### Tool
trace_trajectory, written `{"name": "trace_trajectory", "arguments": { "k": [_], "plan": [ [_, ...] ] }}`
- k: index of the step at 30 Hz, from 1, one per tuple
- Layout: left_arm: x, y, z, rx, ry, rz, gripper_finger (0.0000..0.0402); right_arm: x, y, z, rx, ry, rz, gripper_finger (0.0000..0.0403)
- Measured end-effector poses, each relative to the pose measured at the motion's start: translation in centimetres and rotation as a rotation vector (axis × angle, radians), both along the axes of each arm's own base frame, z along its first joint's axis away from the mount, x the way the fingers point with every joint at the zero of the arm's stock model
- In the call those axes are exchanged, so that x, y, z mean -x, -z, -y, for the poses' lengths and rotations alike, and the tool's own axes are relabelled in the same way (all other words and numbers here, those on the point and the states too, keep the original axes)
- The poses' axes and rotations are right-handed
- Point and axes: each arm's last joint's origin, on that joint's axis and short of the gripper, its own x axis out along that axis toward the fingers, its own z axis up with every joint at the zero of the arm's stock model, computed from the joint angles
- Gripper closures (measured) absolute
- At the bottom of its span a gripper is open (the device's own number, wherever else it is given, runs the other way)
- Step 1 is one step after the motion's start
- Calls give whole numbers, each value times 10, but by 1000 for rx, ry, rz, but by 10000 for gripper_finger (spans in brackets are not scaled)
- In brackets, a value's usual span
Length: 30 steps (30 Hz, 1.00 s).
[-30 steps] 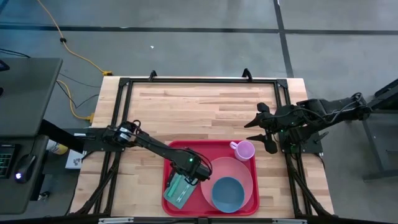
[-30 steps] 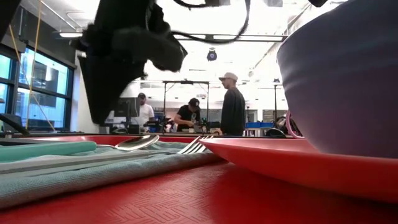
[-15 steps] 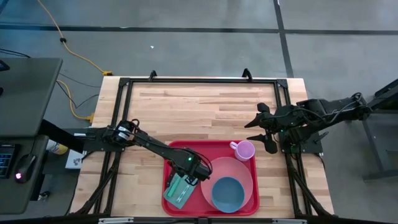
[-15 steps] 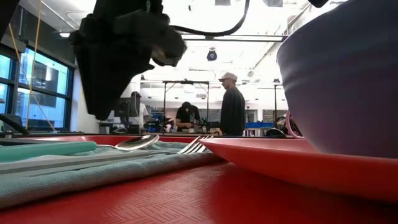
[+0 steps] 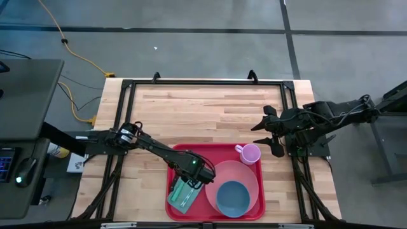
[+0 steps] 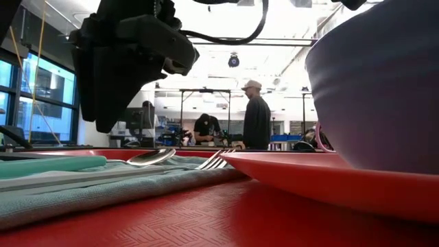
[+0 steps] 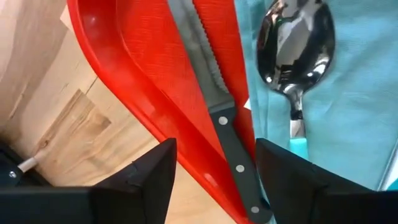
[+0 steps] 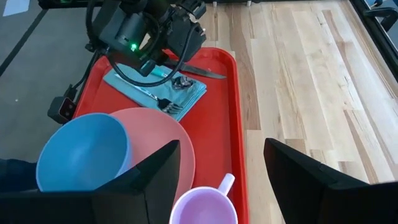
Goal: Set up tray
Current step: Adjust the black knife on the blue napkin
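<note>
Tray (image 5: 214, 150) sits at the near edge of the table (image 5: 203, 108), roughly centre, slightly toward the right arm's side. On it: teal napkin (image 5: 180, 196) at the left end, pink plate (image 5: 245, 175) with blue bowl (image 5: 233, 197) on top at the right end, pink mug (image 5: 249, 153) in the far right corner.

Left gripper (image 5: 194, 183) hangs over the napkin end of the tray, jaws apart, nothing between them. Right gripper (image 5: 269, 130) is parked off the tray, over bare wood near the mug, jaws apart, empty.

High view doesn't resolve the cutlery. Left wrist view does: black-handled serrated knife (image 7: 217, 99) lies flat on the tray floor just inside the rim, beside the napkin's edge; spoon (image 7: 292, 50) with a teal handle lies on the napkin. Right wrist view adds a fork (image 8: 163, 103) on the napkin next to the spoon, tines toward the plate.

Low view, from tray level: left gripper body blocks the upper left, bowl wall fills the right. Spoon bowl and fork tines visible over the napkin. Three people (image 6: 257, 123) stand in the room behind, well away from the table.

Yellow cable (image 5: 70, 44) on the floor beyond the far left corner.
</note>
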Motion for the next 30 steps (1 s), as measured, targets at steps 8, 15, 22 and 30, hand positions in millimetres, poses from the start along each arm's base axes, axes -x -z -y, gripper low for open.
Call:
{"name": "trace_trajectory", "arguments": {
  "k": [8,15,22,30],
  "plan": [
    [5,19,0,52,-14,-39,171,1,2,0,6,-1,-22,192],
    [1,20,1,63,0,8,158,1,2,0,6,0,-24,192],
    [4,35,0,74,-16,0,164,1,2,0,5,-2,-25,194],
    [6,36,0,75,-23,-16,163,1,2,0,3,-5,-26,194]
  ]
}}
